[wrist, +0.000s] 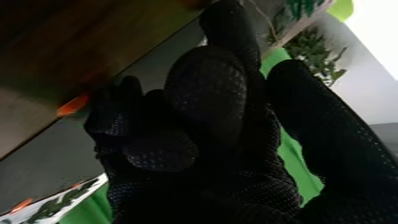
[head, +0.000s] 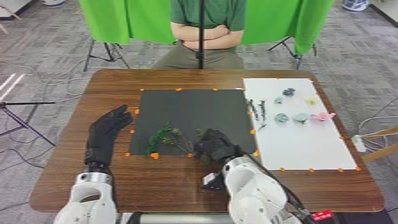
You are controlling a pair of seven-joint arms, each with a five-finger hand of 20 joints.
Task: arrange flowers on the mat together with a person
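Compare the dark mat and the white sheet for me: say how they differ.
The dark mat lies to the left, the white sheet to its right. The white sheet is longer from far edge to near edge than the dark mat. The dark mat has green sprigs near its near edge, while the white sheet holds small pastel flowers. Both are flat, with orange marks along their edges.

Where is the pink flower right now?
In the head view, the pink flower lies on the white sheet near its right edge, just right of a pale green flower and below the yellow one.
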